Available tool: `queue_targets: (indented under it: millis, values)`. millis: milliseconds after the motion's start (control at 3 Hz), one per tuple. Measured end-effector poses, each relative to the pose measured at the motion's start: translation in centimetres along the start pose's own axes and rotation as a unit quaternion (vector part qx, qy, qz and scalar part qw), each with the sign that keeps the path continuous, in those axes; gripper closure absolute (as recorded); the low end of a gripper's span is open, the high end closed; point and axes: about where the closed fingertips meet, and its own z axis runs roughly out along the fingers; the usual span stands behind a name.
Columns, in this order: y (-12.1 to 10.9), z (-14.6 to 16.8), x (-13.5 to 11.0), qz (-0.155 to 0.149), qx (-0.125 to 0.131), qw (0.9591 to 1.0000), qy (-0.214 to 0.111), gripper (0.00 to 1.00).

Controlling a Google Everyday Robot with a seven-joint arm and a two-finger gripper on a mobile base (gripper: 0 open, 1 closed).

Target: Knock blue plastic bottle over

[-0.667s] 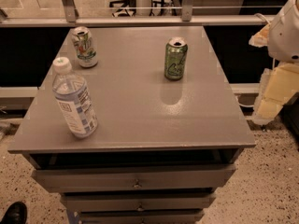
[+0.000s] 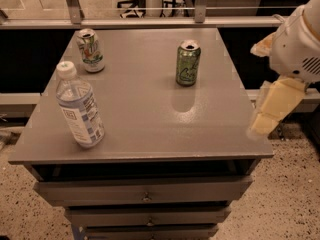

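Camera view: approach step — gripper [image 2: 263, 123] off table's [image 2: 150, 119] right edge, grip state untellable; must cross to blue plastic bottle [image 2: 80, 109].

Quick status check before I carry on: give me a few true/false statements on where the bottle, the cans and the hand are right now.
1. The blue plastic bottle stands upright near the front left corner of the table. True.
2. The hand is touching the bottle. False: it is at the table's right edge, well apart from the bottle.
3. The green can lies on its side. False: it stands upright.
4. The white-and-green can stands behind the bottle, toward the back left. True.
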Motion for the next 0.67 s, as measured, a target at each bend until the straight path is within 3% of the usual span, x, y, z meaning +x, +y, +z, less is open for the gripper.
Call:
queue_targets:
  millis: [333,667]
  values:
    - [2.3,3.9,-6.0,-0.012,-0.01,0.9952,-0.097,0.0]
    - [3.4,5.6,-10.6,-0.015,-0.017,0.9835,-0.179,0.0]
